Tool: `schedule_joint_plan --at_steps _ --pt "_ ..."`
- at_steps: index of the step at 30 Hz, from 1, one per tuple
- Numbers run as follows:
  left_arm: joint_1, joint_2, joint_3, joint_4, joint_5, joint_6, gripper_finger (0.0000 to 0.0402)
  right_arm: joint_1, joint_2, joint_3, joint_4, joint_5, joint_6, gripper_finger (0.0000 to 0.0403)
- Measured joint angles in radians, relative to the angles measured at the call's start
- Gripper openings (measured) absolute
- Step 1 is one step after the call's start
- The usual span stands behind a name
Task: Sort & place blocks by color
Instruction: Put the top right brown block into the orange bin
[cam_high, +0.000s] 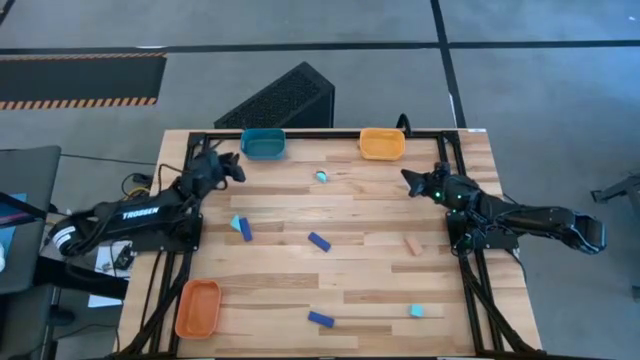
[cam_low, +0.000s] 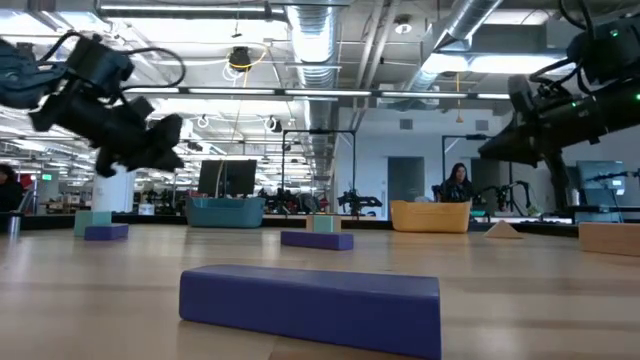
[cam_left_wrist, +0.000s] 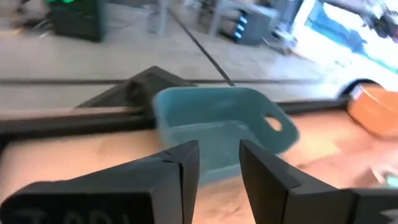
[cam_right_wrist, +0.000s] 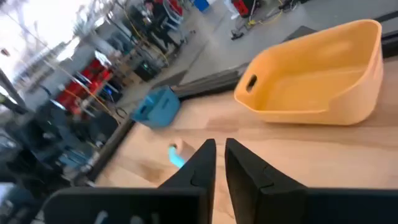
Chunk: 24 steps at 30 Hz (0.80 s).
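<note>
Both grippers hover above the table and hold nothing. My left gripper (cam_high: 238, 168) (cam_left_wrist: 219, 155) is slightly open near the far left, in front of the teal tray (cam_high: 263, 143) (cam_left_wrist: 217, 124). My right gripper (cam_high: 405, 178) (cam_right_wrist: 220, 149) is slightly open, near the yellow tray (cam_high: 382, 143) (cam_right_wrist: 317, 74). All the blocks lie flat on the wood. There are two dark blue bars (cam_high: 319, 241) (cam_high: 321, 319), a blue bar with a cyan chunk (cam_high: 241, 227), a cyan chunk touching a tan piece (cam_high: 321, 176) (cam_right_wrist: 176, 152), a lone cyan chunk (cam_high: 416, 311) and a tan piece (cam_high: 413, 245).
An orange tray (cam_high: 198, 307) sits at the near left corner. The teal and yellow trays stand along the far edge. A black frame (cam_high: 330, 132) rims the table. In the low view the nearest blue bar (cam_low: 310, 305) fills the foreground. A person (cam_low: 457, 185) is in the room beyond.
</note>
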Motion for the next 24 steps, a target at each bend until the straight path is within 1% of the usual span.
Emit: schedule_joint_plan --at_steps 4,7,10,13,15,18,21,24 --pt "0.007 0.072 0.101 -0.018 0.120 0.085 0.0106 0.001 0.001 0.006 0.013 -0.002 0.042 0.0085" --pt "0.006 0.110 0.186 -0.018 0.196 0.139 0.0122 0.017 0.020 0.053 0.003 -0.018 0.049 0.0099" --pt "0.005 0.135 0.268 -0.016 0.218 0.180 0.0144 0.036 0.073 0.149 -0.005 -0.023 -0.026 0.0112" --pt "0.007 0.144 0.340 -0.044 0.219 0.197 0.0167 0.044 0.138 0.274 -0.119 0.010 -0.116 0.0122" --pt "0.007 0.144 0.388 -0.084 0.236 0.209 0.0180 0.045 0.187 0.353 -0.202 0.034 -0.169 0.0127" --pt "0.007 0.140 0.460 -0.171 0.322 0.235 0.0188 0.041 0.247 0.440 -0.272 0.041 -0.225 0.0135" --pt "0.006 0.132 0.530 -0.289 0.398 0.239 0.0189 0.040 0.296 0.501 -0.326 0.034 -0.263 0.0143" --pt "0.007 0.123 0.577 -0.421 0.454 0.220 0.0189 0.022 0.344 0.537 -0.436 0.032 -0.267 0.0155"
